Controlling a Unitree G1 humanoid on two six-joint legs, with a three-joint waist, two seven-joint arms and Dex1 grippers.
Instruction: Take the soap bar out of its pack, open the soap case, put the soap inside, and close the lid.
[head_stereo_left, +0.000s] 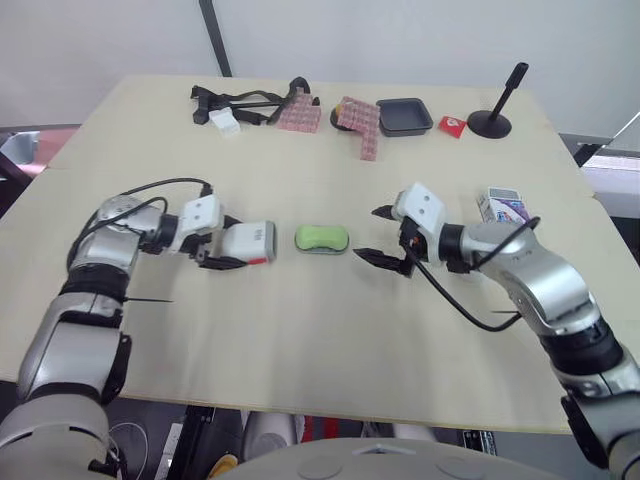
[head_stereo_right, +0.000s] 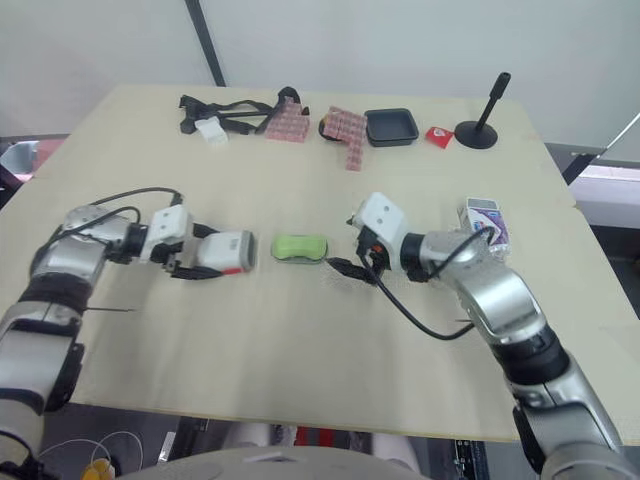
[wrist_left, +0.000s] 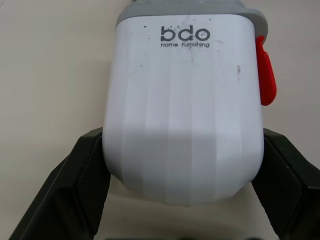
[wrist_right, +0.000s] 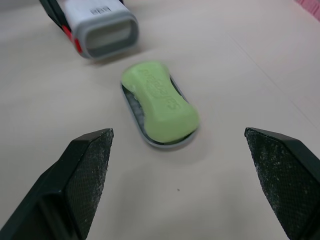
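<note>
Right pincer (head_stereo_left: 367, 234) (spread) just beside soap (head_stereo_left: 322, 238).

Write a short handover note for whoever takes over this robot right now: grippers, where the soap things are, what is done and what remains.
Left gripper: shut on the white case shell, which lies on its side on the table with its open end toward the soap.
Right gripper: open, holding nothing, aimed at the green soap and apart from it.
The soap lies on the grey tray, between the two grippers.
The soap pack sits beside the right arm.
Done: soap unpacked, case opened, soap on the tray.
Left: bring tray and shell together and close the case.
</note>
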